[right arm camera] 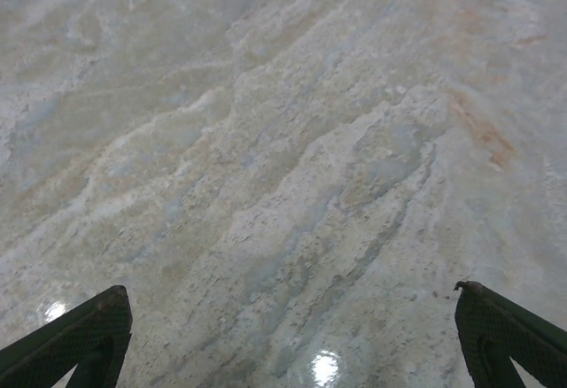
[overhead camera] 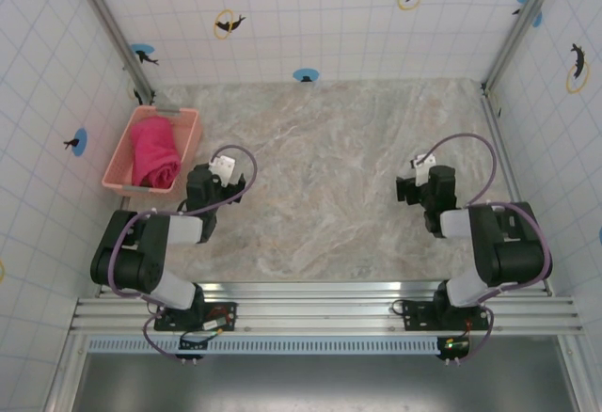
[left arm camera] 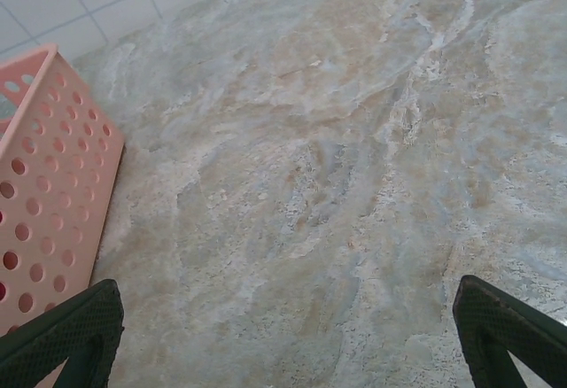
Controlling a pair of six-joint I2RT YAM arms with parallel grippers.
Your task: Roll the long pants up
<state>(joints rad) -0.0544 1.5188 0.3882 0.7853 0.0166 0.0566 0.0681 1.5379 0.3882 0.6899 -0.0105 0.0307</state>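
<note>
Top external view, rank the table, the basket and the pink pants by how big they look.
1. table, largest by far
2. basket
3. long pants, bundled inside the basket, so smaller

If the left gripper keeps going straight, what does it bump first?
Probably the marble-patterned tabletop; the left gripper has open fingers angled down at it. The pale pink perforated plastic basket sits off to its left.

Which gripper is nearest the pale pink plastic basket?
The left gripper, right beside the salmon-pink perforated plastic basket; the right gripper is far across the table.
</note>
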